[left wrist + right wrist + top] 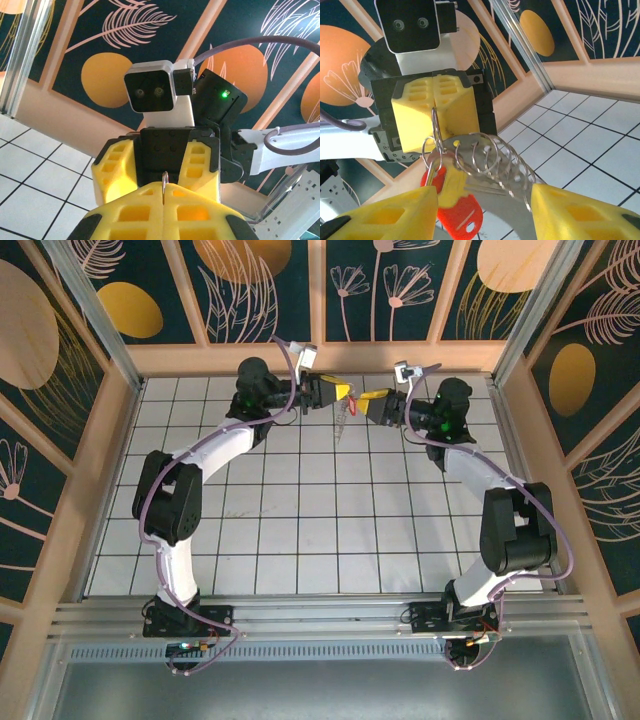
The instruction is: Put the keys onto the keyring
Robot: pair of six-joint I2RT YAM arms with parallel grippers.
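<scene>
My left gripper is up at the far middle of the table, shut on the top loop of the keyring. In the left wrist view its yellow pads pinch the thin wire loop. Below the grip hangs a pale metal strip threaded with several rings, seen from above as a thin dangling piece. Red-headed keys hang on the ring beside the strip, a red speck from above. My right gripper faces the left one, open, with its yellow fingers on either side of the keys and not touching them.
The white grid-tiled table spreads below both arms. Patterned walls with wooden framing close the far side, right behind the grippers. Metal rails run along the near edge by the arm bases.
</scene>
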